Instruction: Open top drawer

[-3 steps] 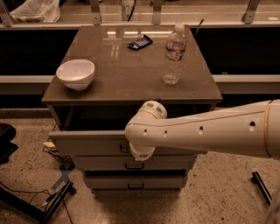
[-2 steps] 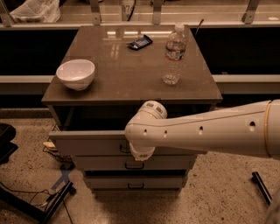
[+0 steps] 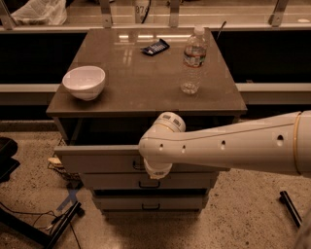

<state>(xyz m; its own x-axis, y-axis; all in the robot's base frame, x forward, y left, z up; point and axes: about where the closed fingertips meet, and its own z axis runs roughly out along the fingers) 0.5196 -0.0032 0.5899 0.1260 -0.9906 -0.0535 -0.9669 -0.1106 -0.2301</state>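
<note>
Speckled terrazzo floor spread around a brown cabinet with a glossy top, set in the middle of the frame before a dark ledge. At the cabinet's front, just below centre, the gripper sat low against the top drawer, over the spot where its black pull handle peeked out to the left. The white wrist covered the gripper from above, so whether it was clamped on the handle or merely resting there could not be told. The white arm reached in from the right edge of the frame, crossing the drawer's right half.

The top drawer stood partly pulled out, its pale grey front forward of the cabinet face, with a dark gap of shadowed interior behind it. Below it, the second drawer and the bottom drawer sat further back, each with a small black handle.

On the cabinet top, a white bowl stood near the left edge. A clear water bottle stood upright toward the right, and a dark blue packet lay near the back, between them. A crumpled plastic bag rested on the ledge in the upper left corner. Black cables and a strip of blue tape lay on the floor at lower left.
</note>
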